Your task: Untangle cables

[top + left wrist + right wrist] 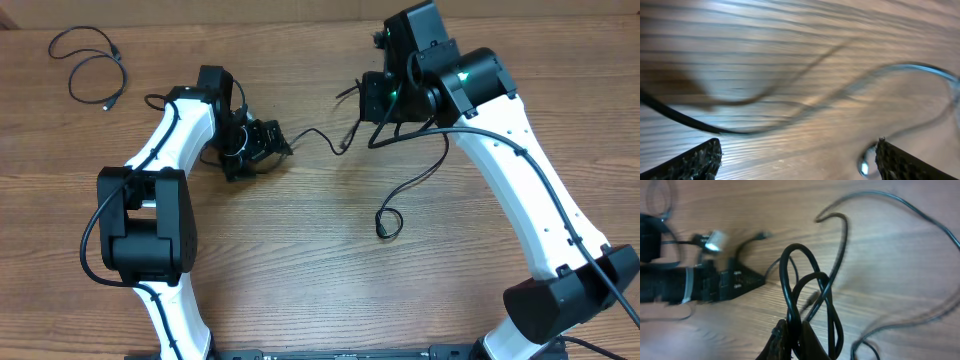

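My right gripper (791, 330) is shut on a looped bunch of black cables (807, 287) and holds it above the wooden table. In the overhead view that gripper (368, 118) hangs right of centre at the back, and one strand (412, 185) trails down to a small coil (388, 222). My left gripper (272, 142) is open, low over the table. Its fingers (700, 159) stand wide apart with nothing between them. A thin blurred cable (805, 107) lies ahead of them, and a silvery plug tip (864, 164) sits beside the right finger. A thin strand (318, 138) runs between the two grippers.
A separate thin black cable (95, 65) lies coiled at the table's far left corner. The left arm's wrist (690, 282) shows at the left of the right wrist view, close to the held loops.
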`<state>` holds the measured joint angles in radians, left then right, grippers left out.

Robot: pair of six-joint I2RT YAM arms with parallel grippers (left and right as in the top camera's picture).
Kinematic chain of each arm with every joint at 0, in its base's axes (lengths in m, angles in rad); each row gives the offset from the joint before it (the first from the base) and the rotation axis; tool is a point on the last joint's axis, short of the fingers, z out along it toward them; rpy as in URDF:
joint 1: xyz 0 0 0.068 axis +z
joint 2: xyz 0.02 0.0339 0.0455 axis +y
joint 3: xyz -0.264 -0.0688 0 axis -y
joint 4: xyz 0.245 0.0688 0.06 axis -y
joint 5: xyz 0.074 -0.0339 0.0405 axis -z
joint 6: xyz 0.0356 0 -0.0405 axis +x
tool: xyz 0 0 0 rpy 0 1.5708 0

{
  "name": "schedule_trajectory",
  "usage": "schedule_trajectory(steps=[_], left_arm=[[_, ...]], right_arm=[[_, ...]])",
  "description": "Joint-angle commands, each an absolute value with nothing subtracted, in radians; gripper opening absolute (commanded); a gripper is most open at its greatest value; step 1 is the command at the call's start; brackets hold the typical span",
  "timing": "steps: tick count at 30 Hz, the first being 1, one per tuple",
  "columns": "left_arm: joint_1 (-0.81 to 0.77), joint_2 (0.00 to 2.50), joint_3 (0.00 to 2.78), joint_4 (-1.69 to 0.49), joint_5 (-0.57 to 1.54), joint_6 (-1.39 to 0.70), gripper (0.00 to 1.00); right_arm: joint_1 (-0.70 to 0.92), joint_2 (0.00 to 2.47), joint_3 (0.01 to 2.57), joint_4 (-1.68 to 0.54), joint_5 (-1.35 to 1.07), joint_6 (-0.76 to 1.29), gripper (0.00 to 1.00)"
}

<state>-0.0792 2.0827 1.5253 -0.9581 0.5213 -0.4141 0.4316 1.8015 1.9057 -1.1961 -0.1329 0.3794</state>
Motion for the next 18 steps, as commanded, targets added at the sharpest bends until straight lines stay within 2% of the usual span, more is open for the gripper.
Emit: schedule_trajectory(steps=[1, 2, 4, 6, 11, 15, 18], left_arm=[[-0.081, 2.090, 1.515, -0.958, 0.617, -0.336, 1.00], [-0.081, 2.090, 1.515, -0.966, 0.575, -0.376, 0.98], [-0.081, 2.090, 1.515, -1.000, 0.437, -0.526, 0.95], [-0.081, 2.090, 1.515, -1.032, 0.318, -0.633, 0.93], [-0.089, 2.090, 1.513, -1.044, 0.162, -0.672, 0.90], [-0.092, 2.090, 1.510, -1.050, 0.066, -0.732, 0.80], [-0.092, 2.090, 1.505, -1.050, -0.026, -0.743, 0.66]], right_arm=[[0.430, 1.808, 1.883, -1.188, -0.342, 0.345, 0.04], [0.430, 1.808, 1.883, -1.185, -0.416, 0.271, 0.04], [0.430, 1.808, 1.883, -1.180, -0.405, 0.196, 0.04], [0.430, 1.808, 1.883, -1.193, -0.238, 0.274, 0.04], [0.430, 1.808, 1.883, -1.271, 0.093, 0.526, 0.04], [0.430, 1.808, 1.883, -1.286, 0.145, 0.535, 0.04], [0.430, 1.808, 1.883, -1.290, 0.184, 0.535, 0.06]])
